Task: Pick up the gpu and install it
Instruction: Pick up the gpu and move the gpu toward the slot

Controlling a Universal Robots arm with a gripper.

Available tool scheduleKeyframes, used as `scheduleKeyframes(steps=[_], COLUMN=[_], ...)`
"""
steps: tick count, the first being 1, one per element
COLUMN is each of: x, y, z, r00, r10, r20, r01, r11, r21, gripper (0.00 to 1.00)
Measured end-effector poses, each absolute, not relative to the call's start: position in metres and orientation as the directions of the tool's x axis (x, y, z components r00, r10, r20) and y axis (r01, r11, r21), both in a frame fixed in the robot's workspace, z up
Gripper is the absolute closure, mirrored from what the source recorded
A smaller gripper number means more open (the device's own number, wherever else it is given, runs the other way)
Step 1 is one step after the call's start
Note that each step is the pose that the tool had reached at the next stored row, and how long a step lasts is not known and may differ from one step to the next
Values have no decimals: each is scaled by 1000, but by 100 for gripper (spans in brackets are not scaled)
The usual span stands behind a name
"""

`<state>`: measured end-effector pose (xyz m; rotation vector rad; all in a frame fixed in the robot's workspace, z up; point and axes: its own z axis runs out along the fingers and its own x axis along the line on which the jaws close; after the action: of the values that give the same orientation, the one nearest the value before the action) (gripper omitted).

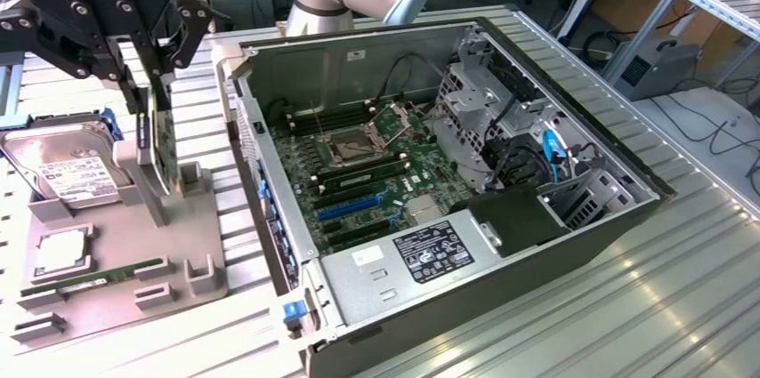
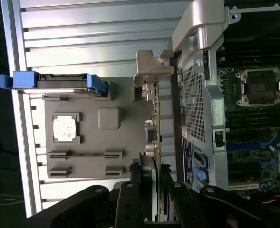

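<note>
The gpu (image 1: 158, 142) is a thin dark card standing on edge over the grey holder tray (image 1: 190, 258), at the exterior view's left. My gripper (image 1: 149, 98) comes down on it from above, one finger on each face, shut on the card's upper part. In the wrist view the gpu (image 2: 157, 137) shows edge-on with its silver bracket (image 2: 151, 66) at the far end. The black fingers (image 2: 132, 194) press on both sides, and the gripper (image 2: 156, 183) is centred on the card. Whether the card's lower edge still rests in the holder I cannot tell.
The open computer case (image 1: 594, 218) lies right of the tray, its motherboard (image 1: 356, 173) with a blue slot (image 1: 344, 209) exposed. On the tray lie a hard drive (image 1: 71, 173), a processor (image 1: 60, 253) and a green memory stick (image 1: 95, 277). The case wall (image 2: 201, 90) runs close beside the card.
</note>
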<state>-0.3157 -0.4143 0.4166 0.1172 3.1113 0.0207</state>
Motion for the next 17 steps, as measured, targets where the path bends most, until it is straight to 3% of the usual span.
scheduleKeyframes(steps=[17], x=[-316], y=[-414], z=[429], r00=[-997], r10=[75], r20=[-28], r01=[75], r11=[997], r21=[14], gripper=[73])
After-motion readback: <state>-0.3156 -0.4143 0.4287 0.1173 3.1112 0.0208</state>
